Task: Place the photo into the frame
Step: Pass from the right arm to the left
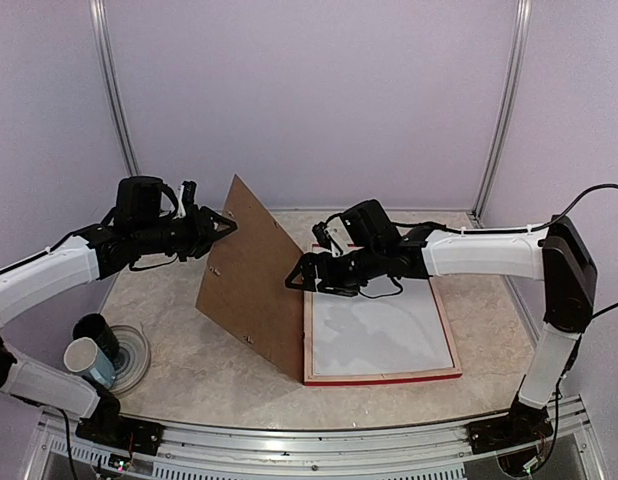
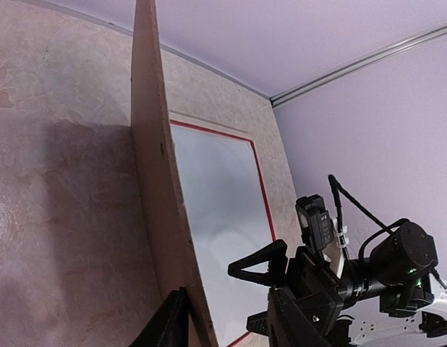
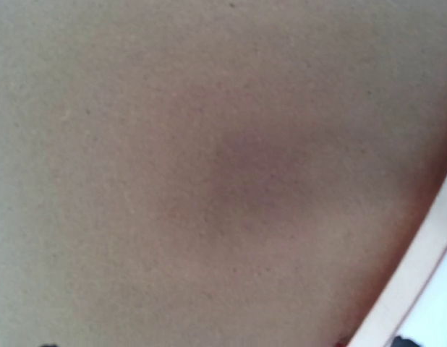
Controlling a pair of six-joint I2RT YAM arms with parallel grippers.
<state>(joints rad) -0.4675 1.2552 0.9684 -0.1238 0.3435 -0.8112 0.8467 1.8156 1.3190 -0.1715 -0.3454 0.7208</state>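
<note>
At 4 o'clock the frame, face down, holds the photo, white back up. The right gripper, jaws spread wide and empty, hangs at the photo's 10 o'clock. The left gripper straddles the tilted board at its edge, not yet clamped.

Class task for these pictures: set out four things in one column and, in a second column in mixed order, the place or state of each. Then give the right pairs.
Things
1. backing board
2. frame
3. photo
4. right gripper

States
A. white side up, lying inside the frame
B. open, facing the board
C. propped up at a tilt on one edge
D. flat on the table, red edge showing

Pairs: 1-C, 2-D, 3-A, 4-B
</note>
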